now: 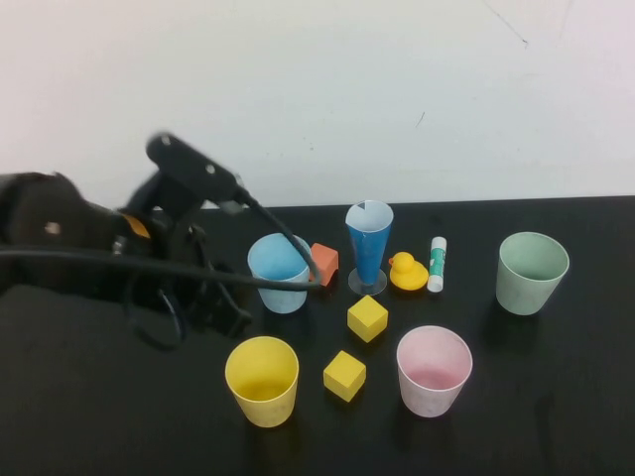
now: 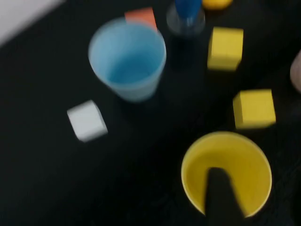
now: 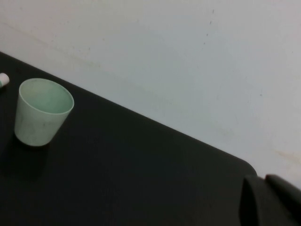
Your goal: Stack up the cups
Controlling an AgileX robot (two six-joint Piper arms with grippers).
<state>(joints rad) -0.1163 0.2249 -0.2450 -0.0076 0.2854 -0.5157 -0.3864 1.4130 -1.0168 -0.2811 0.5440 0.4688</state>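
Two task cups, both upright on the black table [image 1: 556, 397]: yellow cup [image 1: 262, 381] at front left; light blue cup [image 1: 279, 273] behind it, just beside an orange block [image 1: 324, 262]. Left gripper [image 1: 220, 307] hangs above the table left of both cups, touching neither; it is partly open and empty. Right gripper [image 3: 268, 202] shows only as a dark edge in its wrist view; it is shut and empty. Other items: two yellow cubes [image 1: 366, 317] [image 1: 344, 375], pink cup [image 1: 434, 370], pale green cup [image 1: 532, 272], blue cone glass [image 1: 368, 246], rubber duck [image 1: 407, 272], glue stick [image 1: 438, 264], white cube [image 2: 86, 120].
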